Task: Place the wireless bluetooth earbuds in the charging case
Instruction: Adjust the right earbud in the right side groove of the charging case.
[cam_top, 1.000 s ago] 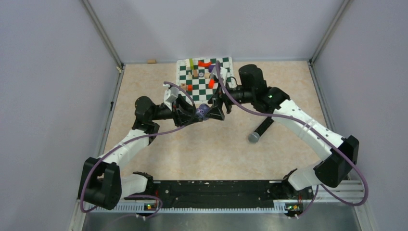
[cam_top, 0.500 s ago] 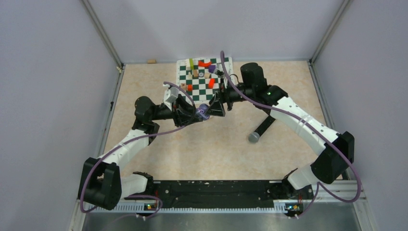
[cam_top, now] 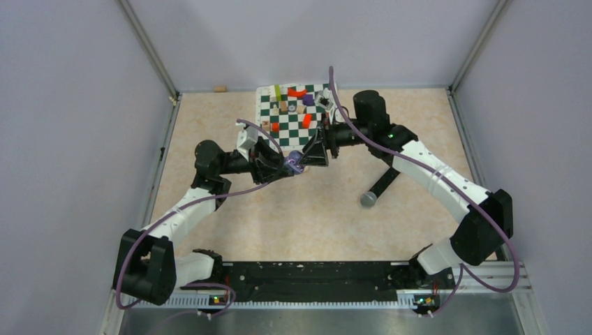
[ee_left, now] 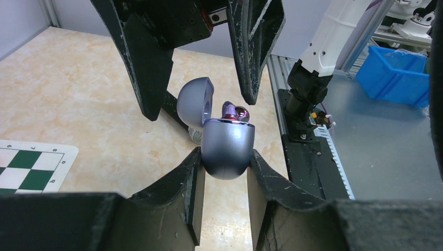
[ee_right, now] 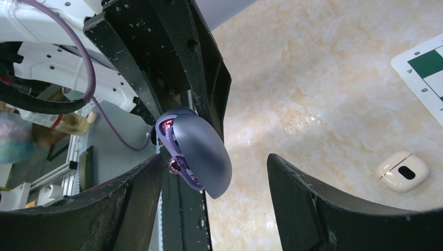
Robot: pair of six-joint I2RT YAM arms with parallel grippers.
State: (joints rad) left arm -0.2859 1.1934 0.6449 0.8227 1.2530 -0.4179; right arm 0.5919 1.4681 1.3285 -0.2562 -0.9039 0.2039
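My left gripper is shut on the lavender charging case and holds it above the table with its lid open. A shiny purple earbud sits in the case opening. In the right wrist view the lid faces the camera, with one earbud below its rim and another higher up. My right gripper is open, its fingers on either side of the lid without touching it. In the top view the case sits between the left gripper and the right gripper.
A green-and-white chessboard with small coloured pieces lies at the back. A black microphone lies on the table under the right arm. A white earbud case lies on the table. Blue bins stand beyond the table.
My right gripper has shifted a little toward the far side beside the case, and its cable has swung right. The left arm and the case have stayed still.
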